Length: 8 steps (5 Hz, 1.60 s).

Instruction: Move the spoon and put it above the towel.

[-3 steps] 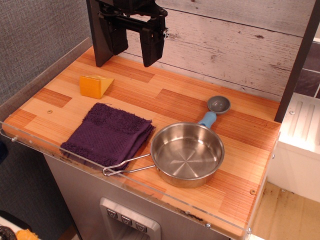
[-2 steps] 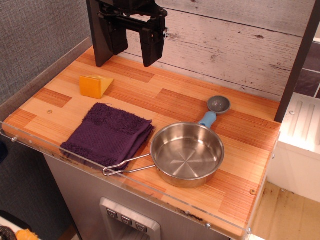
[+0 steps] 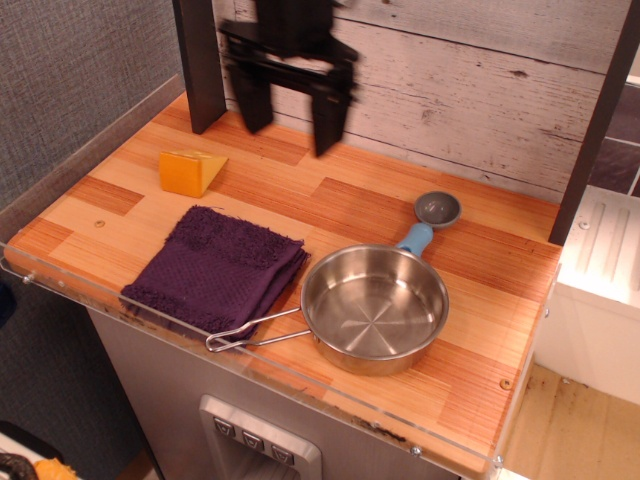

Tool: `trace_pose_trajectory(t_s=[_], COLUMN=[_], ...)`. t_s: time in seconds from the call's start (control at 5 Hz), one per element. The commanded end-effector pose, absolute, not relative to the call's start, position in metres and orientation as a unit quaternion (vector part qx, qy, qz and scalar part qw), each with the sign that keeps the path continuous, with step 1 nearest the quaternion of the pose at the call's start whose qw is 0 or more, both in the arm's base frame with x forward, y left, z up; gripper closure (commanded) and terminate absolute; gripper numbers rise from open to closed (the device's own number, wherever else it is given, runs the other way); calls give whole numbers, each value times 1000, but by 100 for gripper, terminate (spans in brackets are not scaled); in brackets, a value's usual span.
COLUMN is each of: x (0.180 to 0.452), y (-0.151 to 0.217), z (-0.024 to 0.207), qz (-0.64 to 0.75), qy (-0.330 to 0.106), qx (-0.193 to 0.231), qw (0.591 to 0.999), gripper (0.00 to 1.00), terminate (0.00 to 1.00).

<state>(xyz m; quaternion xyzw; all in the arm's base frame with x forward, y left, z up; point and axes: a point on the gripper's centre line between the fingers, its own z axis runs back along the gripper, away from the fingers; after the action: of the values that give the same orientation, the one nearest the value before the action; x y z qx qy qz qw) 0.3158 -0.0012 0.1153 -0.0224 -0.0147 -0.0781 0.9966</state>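
Spoon [image 3: 430, 222] w/ round grey bowl beside steel pan [image 3: 374, 307]; jaws apart, empty.

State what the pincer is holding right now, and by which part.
Nothing is held. The pincer hangs open and empty above the back of the table, apart from the spoon, which lies on the wood beside the pan.

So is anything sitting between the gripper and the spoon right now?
Nothing visible. The open gripper hangs above bare wood left of the spoon. The pan sits in front of the spoon's handle, not on that line.
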Motion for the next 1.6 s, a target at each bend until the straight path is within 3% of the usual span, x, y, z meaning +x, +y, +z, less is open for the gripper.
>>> trace_pose_trajectory(t_s=[0.0, 1.0, 1.4], x=[355, 350, 348], y=[-66, -69, -73], z=[99, 40, 28], qz=[-12, -39, -38], qy=[-47, -10, -5], qx=[5, 48, 57], qw=[999, 998, 998], gripper=[0, 0, 0], terminate=[0, 0, 0])
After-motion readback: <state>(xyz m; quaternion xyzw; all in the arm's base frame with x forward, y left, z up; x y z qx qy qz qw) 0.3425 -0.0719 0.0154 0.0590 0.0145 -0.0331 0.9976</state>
